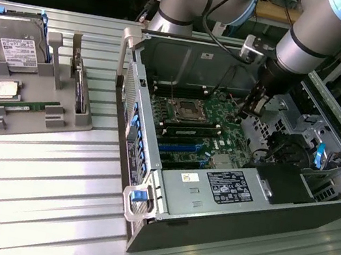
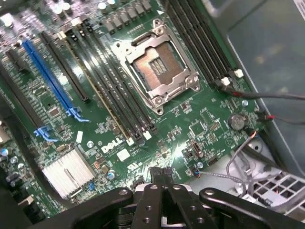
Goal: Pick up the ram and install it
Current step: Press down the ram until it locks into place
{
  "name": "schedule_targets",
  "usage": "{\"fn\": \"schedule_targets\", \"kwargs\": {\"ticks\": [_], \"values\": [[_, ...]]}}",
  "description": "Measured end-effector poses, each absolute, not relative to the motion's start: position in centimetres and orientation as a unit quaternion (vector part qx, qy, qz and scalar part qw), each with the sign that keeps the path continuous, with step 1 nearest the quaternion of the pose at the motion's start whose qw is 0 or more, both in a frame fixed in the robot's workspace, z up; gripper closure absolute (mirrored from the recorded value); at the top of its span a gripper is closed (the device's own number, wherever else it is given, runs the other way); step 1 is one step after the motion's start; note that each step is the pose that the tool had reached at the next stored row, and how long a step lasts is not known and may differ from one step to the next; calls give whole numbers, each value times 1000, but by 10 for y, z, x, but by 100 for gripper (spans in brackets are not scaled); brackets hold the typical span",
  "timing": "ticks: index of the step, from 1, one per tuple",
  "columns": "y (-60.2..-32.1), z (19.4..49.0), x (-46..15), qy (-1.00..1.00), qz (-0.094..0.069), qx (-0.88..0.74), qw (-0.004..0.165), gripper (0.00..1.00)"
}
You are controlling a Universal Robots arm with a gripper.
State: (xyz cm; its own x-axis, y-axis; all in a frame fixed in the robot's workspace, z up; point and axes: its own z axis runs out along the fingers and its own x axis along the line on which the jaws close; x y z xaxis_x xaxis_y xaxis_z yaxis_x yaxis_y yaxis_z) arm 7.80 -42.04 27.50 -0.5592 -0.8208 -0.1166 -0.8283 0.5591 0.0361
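In the exterior view, the ram [image 1: 32,106] lies flat in a groove of the grey parts tray [image 1: 32,126], on the table at the exterior view's left, just in front of the square processor chip [image 1: 5,90] and the labelled hard drive [image 1: 16,47]. The gripper [image 1: 252,109] is well apart from it. It hangs inside the open computer case [image 1: 260,216], low over the far edge of the green motherboard [image 1: 203,130], beside the drive cage. Its fingers look drawn close together, and nothing shows between them.

So the pick-up is not yet done. The arm stands over the install site while the stick rests untouched in the tray. By my judgement, the task is at its very start.

In the wrist view, the gripper [image 2: 164,191] shows as a black linkage whose inner bars meet at the middle, so the jaws read as closed and empty. Beyond them lies the motherboard with its bare, open processor socket [image 2: 157,67]. Long dark memory slots [image 2: 119,105] run on either side of the socket, and one on its left already carries a stick. A blue expansion slot [image 2: 47,76] and a finned silver heatsink [image 2: 69,169] sit further off.

A grasp of the ram would call for parted jaws brought across to the tray. They would have to line up with the thin stick's long edges, because it sits low in its groove and leaves little to grip.
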Motion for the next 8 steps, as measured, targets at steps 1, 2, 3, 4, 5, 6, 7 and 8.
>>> {"fn": "schedule_targets", "kwargs": {"ticks": [1, 2, 3, 4, 5, 6, 7, 8], "values": [[-420, 275, 78, 888, 43, -456, 44, 90], [-420, 275, 78, 893, 42, -445, 44, 90], [-420, 275, 78, 903, 41, -425, 45, 90], [-420, 275, 78, 911, 40, -407, 46, 90], [-420, 275, 78, 918, 40, -391, 47, 90], [-420, 275, 78, 923, 39, -381, 47, 90], [-420, 275, 78, 925, 39, -374, 47, 90], [-420, 275, 78, 928, 38, -367, 48, 90]]}}
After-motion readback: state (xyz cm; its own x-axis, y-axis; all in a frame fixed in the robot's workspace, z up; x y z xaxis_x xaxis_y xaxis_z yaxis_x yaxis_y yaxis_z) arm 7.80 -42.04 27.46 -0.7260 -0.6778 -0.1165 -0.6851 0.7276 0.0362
